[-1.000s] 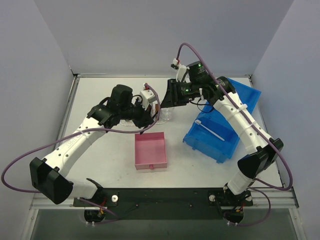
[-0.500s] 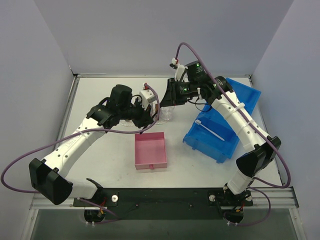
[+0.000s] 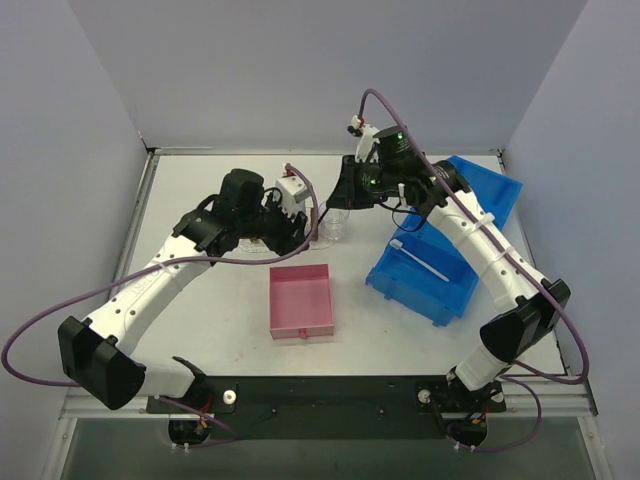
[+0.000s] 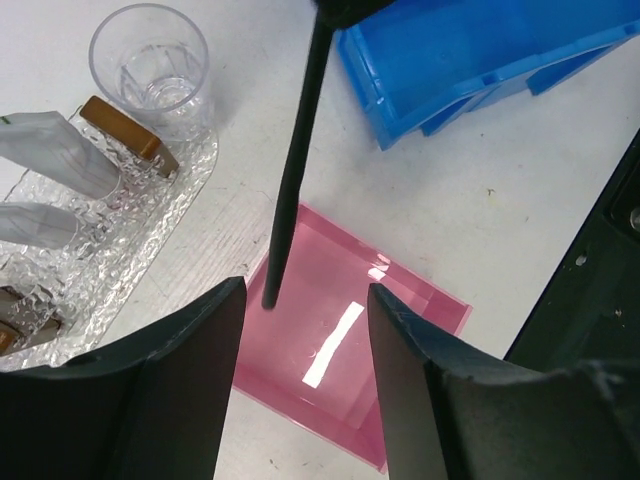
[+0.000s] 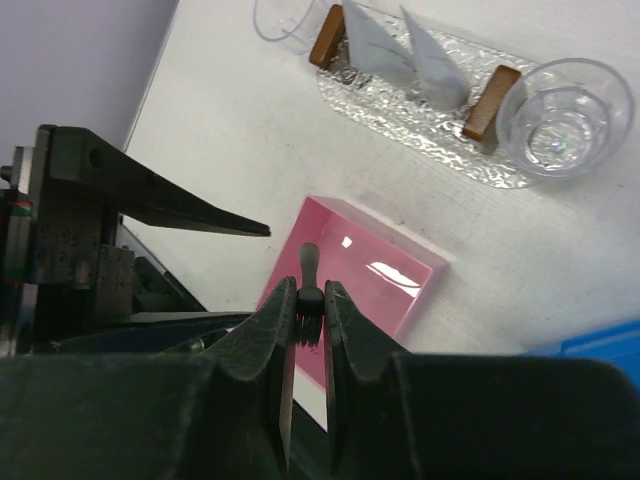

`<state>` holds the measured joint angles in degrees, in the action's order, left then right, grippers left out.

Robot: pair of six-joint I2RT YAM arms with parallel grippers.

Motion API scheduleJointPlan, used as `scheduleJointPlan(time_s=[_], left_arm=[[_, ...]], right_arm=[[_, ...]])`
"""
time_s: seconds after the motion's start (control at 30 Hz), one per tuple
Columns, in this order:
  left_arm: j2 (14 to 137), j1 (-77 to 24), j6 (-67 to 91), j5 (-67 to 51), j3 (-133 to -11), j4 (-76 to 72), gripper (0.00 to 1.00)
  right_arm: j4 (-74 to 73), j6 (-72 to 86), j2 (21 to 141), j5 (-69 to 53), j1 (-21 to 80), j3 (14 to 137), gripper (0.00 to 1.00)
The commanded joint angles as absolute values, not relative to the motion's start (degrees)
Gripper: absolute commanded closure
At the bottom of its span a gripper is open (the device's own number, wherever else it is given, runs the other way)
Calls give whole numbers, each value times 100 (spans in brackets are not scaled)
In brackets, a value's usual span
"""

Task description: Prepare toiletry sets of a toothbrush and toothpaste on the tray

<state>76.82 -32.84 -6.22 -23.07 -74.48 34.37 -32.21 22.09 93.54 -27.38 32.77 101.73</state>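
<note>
**A:** How many of each thing?

**B:** One tray, clear and bumpy. Two brown blocks stand upright on it, with two toothpaste tubes between them. There are two clear cups, one just off each end of the tray; I cannot tell whether they touch its rim. There are two brushes: a dark toothbrush up in the air and a white toothbrush lying in the blue bin. And one pink box.

**A:** Where does the tray sit?

**B:** At 12 o'clock from the pink box, toward the far side of the counter. In the overhead view both wrists largely hide it. The bin is at 3 o'clock from the box.

**A:** And the jaws?

**B:** The right gripper has its jaws pinched almost together on the bristle end of the dark toothbrush, with the handle hanging down. The left gripper has its jaws spread wide and grips nothing. The handle's lower tip hangs level with their tips, nearer the finger on the left of that wrist view, with a sliver of pink showing between tip and finger. Seen from there, the tip lines up with the edge of the box nearest the tray.

**A:** Edges and room?

**B:** A strip of white counter shows between the tray's long rim and the box. A wider strip shows between the box and the bin. From 8 to 10 o'clock of the box the counter runs broad out to its metal rim. At 2 o'clock the far part of the bin lies close to the right wall.
</note>
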Motion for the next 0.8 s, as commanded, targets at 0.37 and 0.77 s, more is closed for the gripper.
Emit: scheduleJointPlan(time_s=[0.37,0.77], left_arm=[[6759,-1267,1985,-1321,-6697,2592,37],[5460,-475,2681,-229,-5214,2804,37]], right_arm=[[-1987,1363,9157,-765,4086,10353,100],[-1029,449,10361,-545,4623,11003,100]])
